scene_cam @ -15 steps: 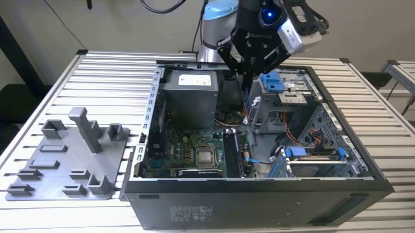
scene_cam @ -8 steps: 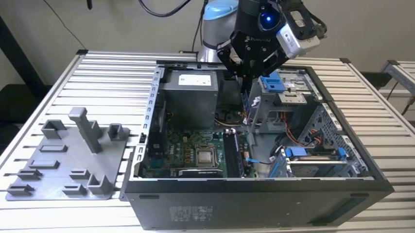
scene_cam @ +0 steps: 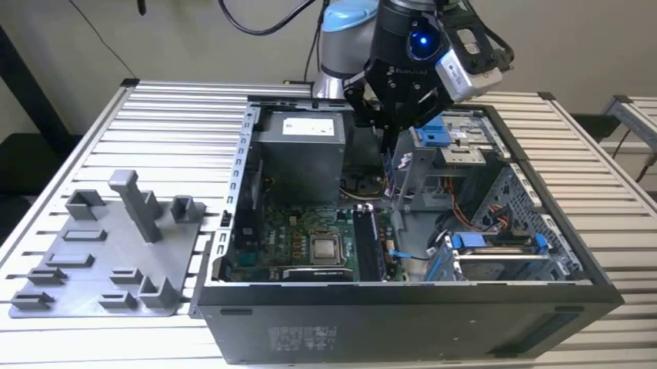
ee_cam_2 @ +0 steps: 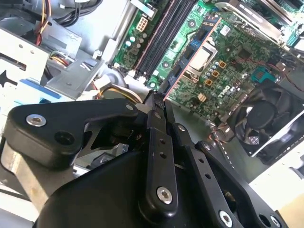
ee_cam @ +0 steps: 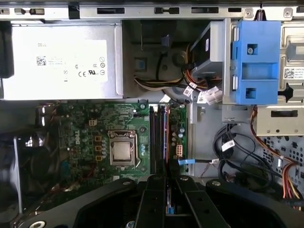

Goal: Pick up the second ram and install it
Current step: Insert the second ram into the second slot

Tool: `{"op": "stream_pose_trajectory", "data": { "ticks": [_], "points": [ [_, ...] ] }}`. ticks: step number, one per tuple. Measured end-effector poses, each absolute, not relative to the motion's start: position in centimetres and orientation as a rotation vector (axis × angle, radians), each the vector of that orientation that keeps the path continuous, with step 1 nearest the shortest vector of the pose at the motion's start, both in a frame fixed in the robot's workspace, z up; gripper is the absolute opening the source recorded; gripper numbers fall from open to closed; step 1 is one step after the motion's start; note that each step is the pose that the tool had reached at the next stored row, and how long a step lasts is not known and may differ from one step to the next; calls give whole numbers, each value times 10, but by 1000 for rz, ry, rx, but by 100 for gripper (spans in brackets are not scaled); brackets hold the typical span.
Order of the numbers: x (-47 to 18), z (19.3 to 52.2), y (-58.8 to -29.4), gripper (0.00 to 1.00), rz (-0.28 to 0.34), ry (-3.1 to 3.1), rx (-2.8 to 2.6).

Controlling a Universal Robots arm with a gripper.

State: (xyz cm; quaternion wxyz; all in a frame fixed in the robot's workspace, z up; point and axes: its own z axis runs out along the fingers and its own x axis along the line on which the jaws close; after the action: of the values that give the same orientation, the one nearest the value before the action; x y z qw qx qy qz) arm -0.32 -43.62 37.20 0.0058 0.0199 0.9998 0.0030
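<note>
in the upper middle of the exterior view the gripper (scene_cam: 387,123) pinched the second ram (scene_cam: 389,154) above the open computer case (scene_cam: 411,290), seemingly mid-carry; seating it would call for squaring it over the memory slots (scene_cam: 368,242).

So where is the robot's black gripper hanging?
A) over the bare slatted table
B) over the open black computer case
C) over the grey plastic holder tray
B: the black gripper, pinching a thin dark ram stick, hangs above the open black computer case.

the hand (ee_cam_2: 158,99) mostly hides what seems the second ram (ee_cam_2: 176,76).
</note>
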Motion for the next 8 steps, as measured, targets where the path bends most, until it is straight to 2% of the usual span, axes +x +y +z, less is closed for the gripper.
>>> {"op": "stream_pose_trajectory", "data": {
  "ticks": [8],
  "points": [
    [-1, 363, -436, 14, 10, 3129, 63]
  ]
}}
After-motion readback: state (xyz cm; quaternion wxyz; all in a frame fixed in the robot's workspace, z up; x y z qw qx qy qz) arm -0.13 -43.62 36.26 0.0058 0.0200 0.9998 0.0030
